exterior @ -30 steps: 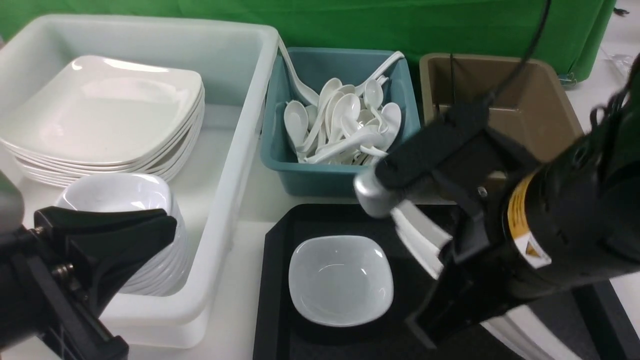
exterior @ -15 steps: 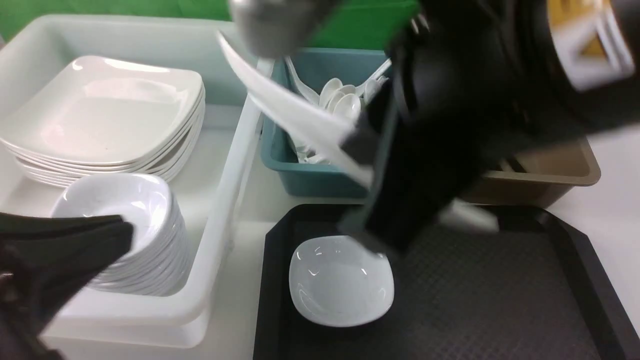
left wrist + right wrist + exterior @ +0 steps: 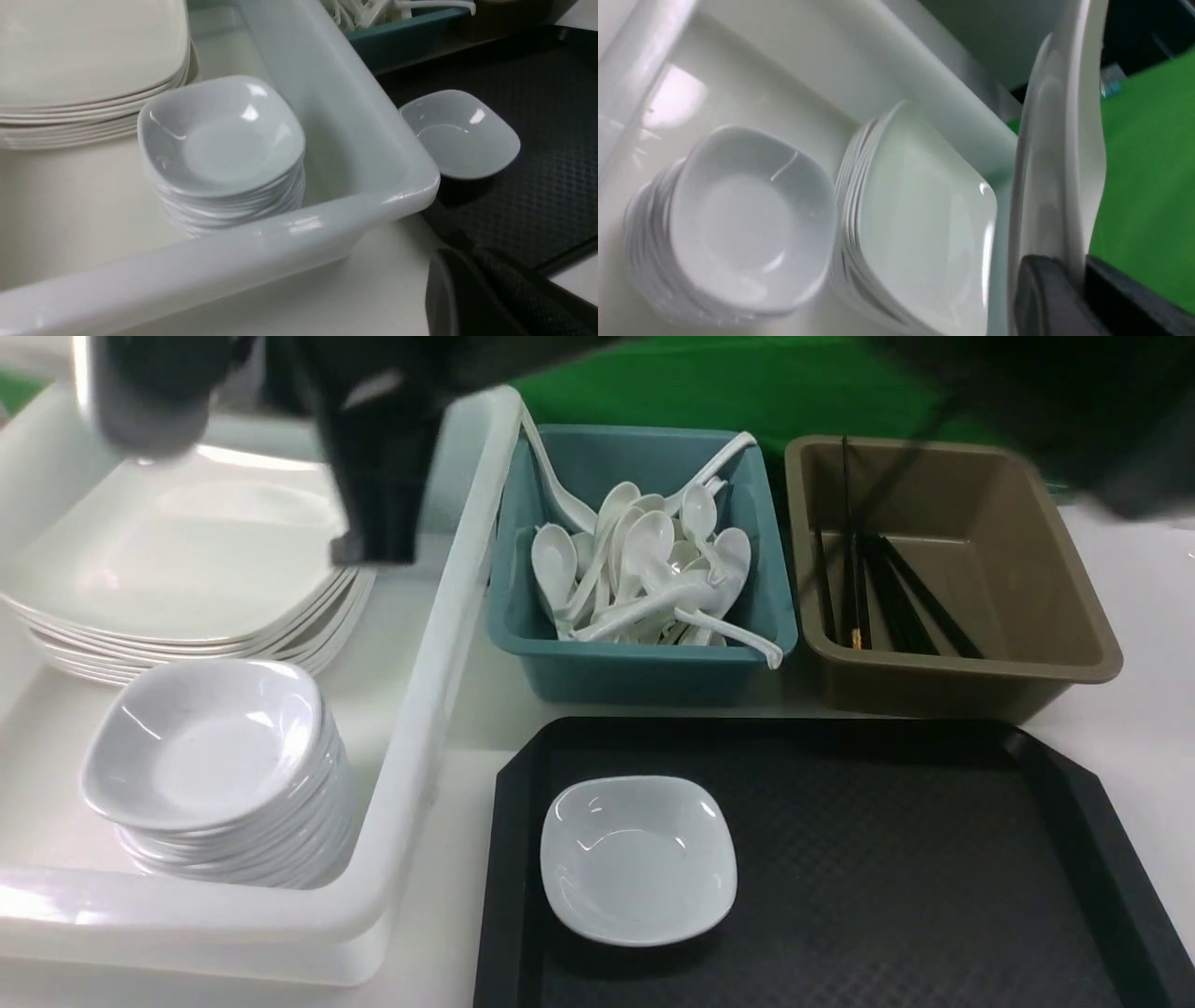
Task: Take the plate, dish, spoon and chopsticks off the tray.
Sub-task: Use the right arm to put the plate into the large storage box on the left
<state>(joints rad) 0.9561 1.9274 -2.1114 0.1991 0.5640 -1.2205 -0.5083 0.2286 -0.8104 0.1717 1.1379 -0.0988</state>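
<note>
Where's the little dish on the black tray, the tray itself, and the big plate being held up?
the dish point(image 3: 638, 859): front view, centre of its bowl.
the tray point(image 3: 934, 887): front view, bare textured floor.
the plate point(image 3: 1048, 186): right wrist view, its glossy face.

The dish point(image 3: 638, 859) and the plate point(image 3: 1057, 140) look glossy and smooth; the tray point(image 3: 934, 896) is matt black plastic with a rough, textured floor.

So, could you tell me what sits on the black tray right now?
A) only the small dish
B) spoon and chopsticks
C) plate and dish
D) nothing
A: the dish alone rests on the tray, toward its left side.
</note>
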